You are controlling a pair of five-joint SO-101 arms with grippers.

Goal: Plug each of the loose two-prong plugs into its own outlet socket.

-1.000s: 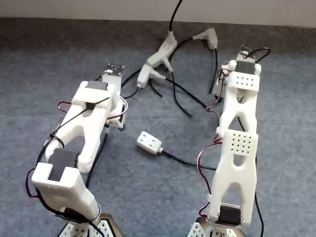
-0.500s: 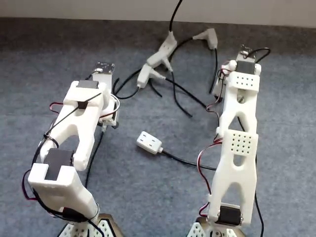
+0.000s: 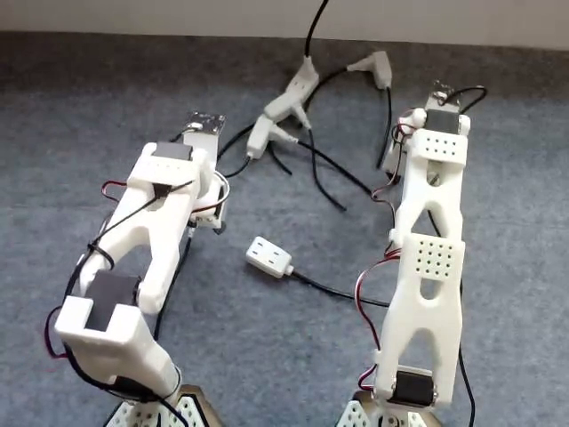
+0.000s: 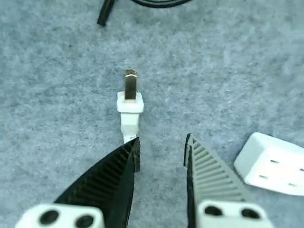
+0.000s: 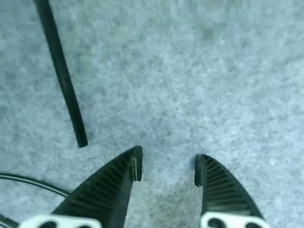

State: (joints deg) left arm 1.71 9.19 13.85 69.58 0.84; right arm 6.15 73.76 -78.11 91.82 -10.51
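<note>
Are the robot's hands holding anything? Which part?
No, nothing. The left hand is open, with a white plug lying on the carpet just ahead. The right hand is open over carpet.

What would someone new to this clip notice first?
A white outlet block lies on grey carpet between the left arm and right arm, with a tangle of plugs and black cords beyond. In the left wrist view, a white plug with brass prongs lies at the tip of the open left gripper.

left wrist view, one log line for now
left pincer open | two-prong plug loose just ahead of it | right pincer open, empty | outlet block sockets empty
</note>
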